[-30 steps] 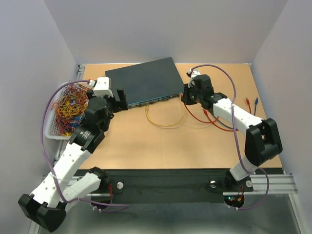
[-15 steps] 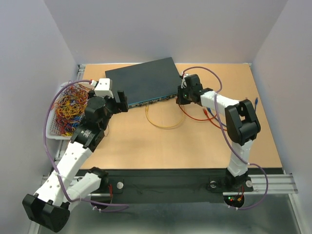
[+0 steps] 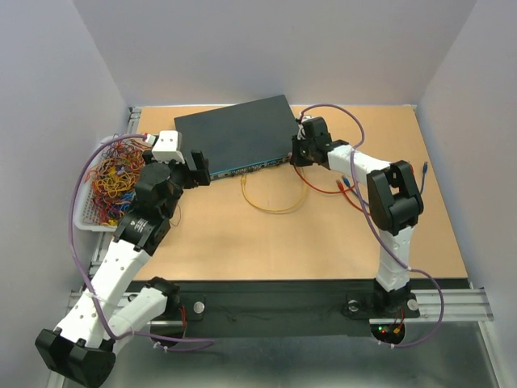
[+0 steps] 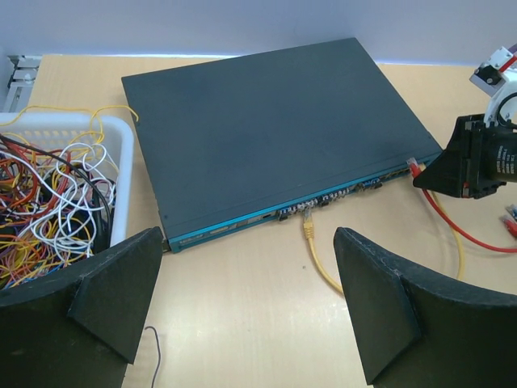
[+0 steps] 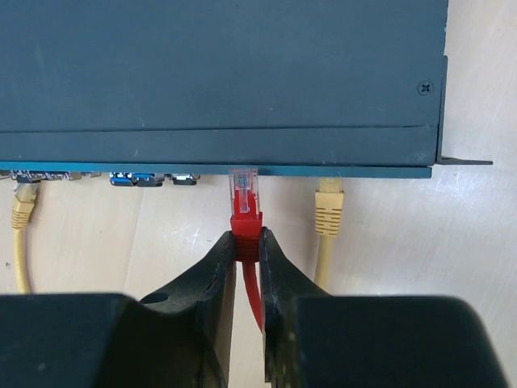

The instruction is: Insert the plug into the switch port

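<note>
Right wrist view: the plug point(image 5: 244, 186), a small clear connector on a red cable point(image 5: 253, 293), sits with its tip at the lower edge of the socket face of the switch point(image 5: 218, 73). It lies between a group of blue-tinted sockets on its left and a beige plug point(image 5: 329, 212) seated on its right; whether the tip has entered a port or only touches the face cannot be told. The right jaws are closed narrowly on the red boot point(image 5: 245, 226) just behind the clear body, and the cable runs back between them. In the left wrist view, the left jaws stand wide apart and hold nothing, near the front of the switch and beside a white basket point(image 4: 123, 186) of tangled wires. The plug is judged light and rigid but brittle (its thin latch tab is the likeliest part to snap), so the boot is the sound place to hold it, since the clear shell is smooth and the cable too supple to push by. The switch, a flat metal box lying on the tan surface point(image 5: 388, 234), is probably heavy enough to resist a gentle push, yet it could slide if the plug meets the port askew. No brand or label can be read: pale marks on the teal strip of the socket face are too small to make out.
</note>
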{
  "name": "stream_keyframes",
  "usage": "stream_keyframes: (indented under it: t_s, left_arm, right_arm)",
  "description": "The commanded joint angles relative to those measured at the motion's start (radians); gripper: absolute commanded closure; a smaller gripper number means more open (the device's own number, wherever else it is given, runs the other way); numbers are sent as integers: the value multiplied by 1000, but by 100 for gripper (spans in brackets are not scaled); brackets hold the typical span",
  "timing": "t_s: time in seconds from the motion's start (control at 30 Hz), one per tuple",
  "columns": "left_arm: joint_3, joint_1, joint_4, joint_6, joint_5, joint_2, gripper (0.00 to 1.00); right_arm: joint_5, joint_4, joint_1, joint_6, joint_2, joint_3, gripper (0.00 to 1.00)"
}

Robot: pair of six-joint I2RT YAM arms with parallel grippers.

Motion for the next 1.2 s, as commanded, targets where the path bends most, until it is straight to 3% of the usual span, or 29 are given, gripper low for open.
stream_keyframes:
  t_s: [0.0,0.43,1.17]
  left_arm:
    - [-12,2,47,18,6,-23,2]
    - [-18,3,43,18,14,-34,2]
    - [-24,3,43,18,19,-59,3]
  right_arm:
    - [20,-5,-4,-8,-24,-1,100]
    - [35,-20,-3,7,7,-15,100]
    - [125,-114,-3,18,106,195,100]
